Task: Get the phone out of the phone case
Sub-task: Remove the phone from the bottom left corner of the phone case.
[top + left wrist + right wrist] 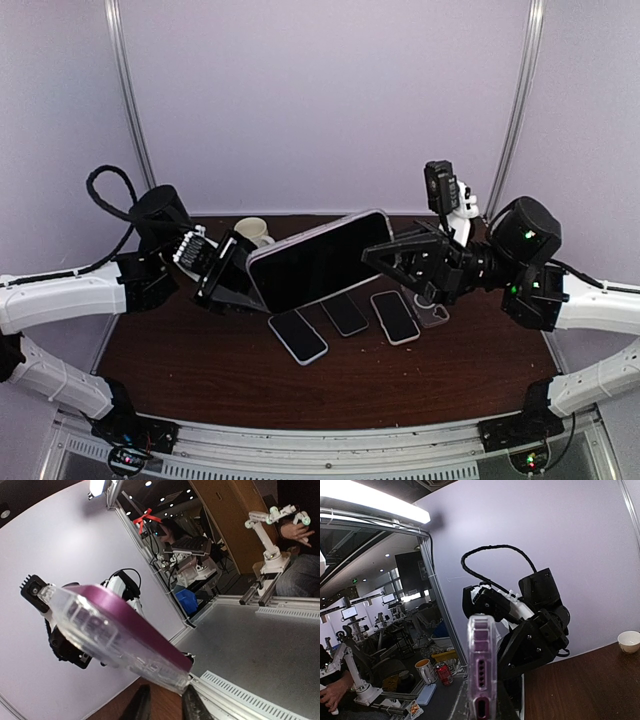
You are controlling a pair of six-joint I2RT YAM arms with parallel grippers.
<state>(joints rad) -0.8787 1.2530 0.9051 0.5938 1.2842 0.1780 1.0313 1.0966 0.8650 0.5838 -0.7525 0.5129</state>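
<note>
A large phone (pixel 320 260) with a black screen sits in a clear case and is held in the air above the table, between both arms. My left gripper (pixel 232 272) is at its left end. In the left wrist view the purple phone in its clear case (pixel 115 635) runs across the frame, its near corner between my fingertips (pixel 142 705); the left gripper (pixel 167 700) is open at that end. My right gripper (pixel 395 258) holds the right end. In the right wrist view the cased phone (pixel 481 650) stands edge-on between the right gripper's (pixel 482 702) jaws.
Three dark phones (pixel 298 336), (pixel 345 315), (pixel 395 317) lie on the brown table (pixel 200 370) below the held phone. An empty clear case (pixel 432 315) lies right of them. A white cup (pixel 252 232) stands at the back left and shows in the right wrist view (pixel 629 641).
</note>
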